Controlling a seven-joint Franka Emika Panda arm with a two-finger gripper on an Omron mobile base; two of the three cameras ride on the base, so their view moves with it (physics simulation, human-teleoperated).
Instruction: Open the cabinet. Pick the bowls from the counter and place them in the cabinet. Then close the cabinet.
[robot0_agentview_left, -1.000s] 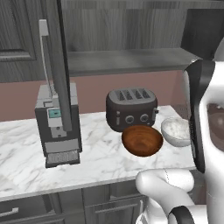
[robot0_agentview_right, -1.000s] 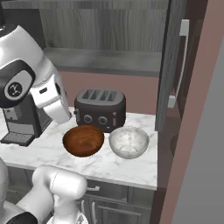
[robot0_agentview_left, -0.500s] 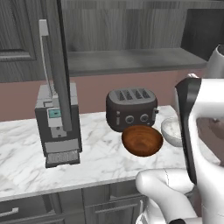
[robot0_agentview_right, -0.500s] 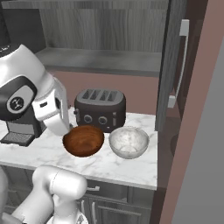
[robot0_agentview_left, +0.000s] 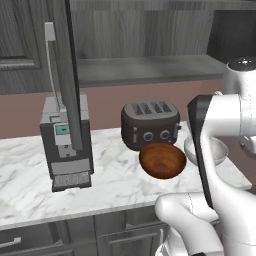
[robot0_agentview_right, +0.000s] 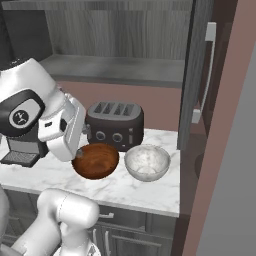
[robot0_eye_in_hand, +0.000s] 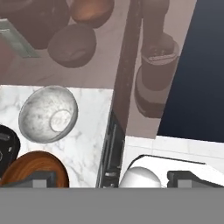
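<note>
Two bowls sit side by side on the marble counter (robot0_agentview_left: 30, 190), in front of one black toaster (robot0_agentview_left: 150, 124) with four slots: a reddish-brown wooden bowl (robot0_agentview_right: 96, 160) and, just beside it toward the counter's end, a pale grey-white bowl (robot0_agentview_right: 147, 162). In the left base view the white arm covers only a strip of the pale bowl, leaving both its sides to see. One grey coffee machine (robot0_agentview_left: 66, 142) stands further along the counter; in the right base view the arm hides its upper part. The cabinet (robot0_agentview_right: 120, 30) above has both doors swung open, two in all, each seen edge-on with one long silver bar handle (robot0_agentview_right: 204, 72); its single shelf lies bare above the toaster. In the hand view the gripper (robot0_eye_in_hand: 111, 178) points down past the counter's end, its jaws spread wide with nothing between them, though only the two dark finger tips (robot0_eye_in_hand: 37, 178) show at the bottom edge. That view cuts off the wooden bowl and the toaster at the left edge, and the brown shapes beyond the counter are hard to make out.
</note>
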